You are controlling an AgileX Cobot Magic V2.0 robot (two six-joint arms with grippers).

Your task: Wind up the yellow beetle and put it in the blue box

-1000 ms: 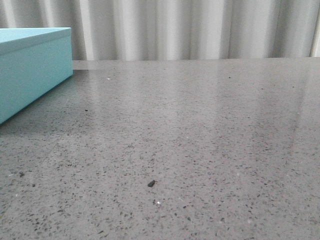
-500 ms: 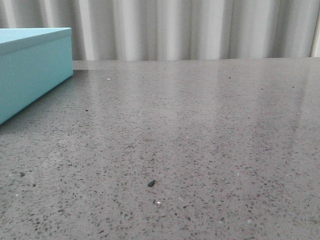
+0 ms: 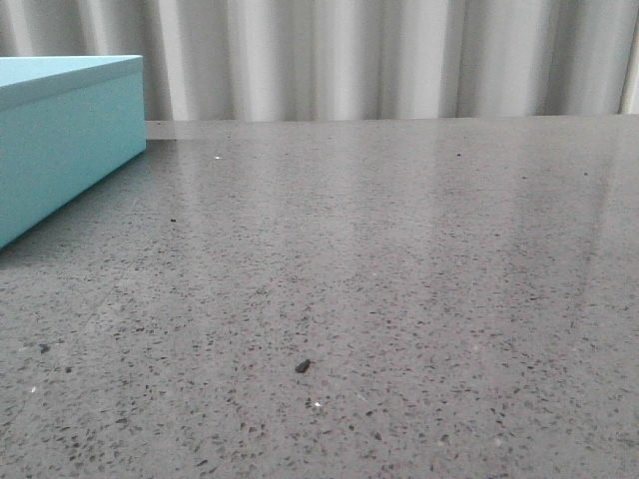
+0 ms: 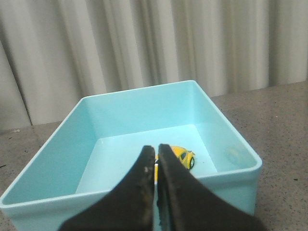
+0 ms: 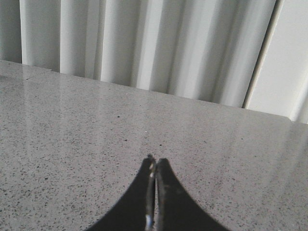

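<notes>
The yellow beetle [image 4: 183, 157] sits on the floor of the blue box [image 4: 144, 103], which has no lid on. The box stands at the far left edge of the bench [image 3: 399, 259]. The left hand [image 4: 157, 150] hangs above the near wall of the box, fingers together and holding nothing, so the toy looks put away. The right hand [image 5: 155, 162] is pressed together over bare bench, out of the way.
</notes>
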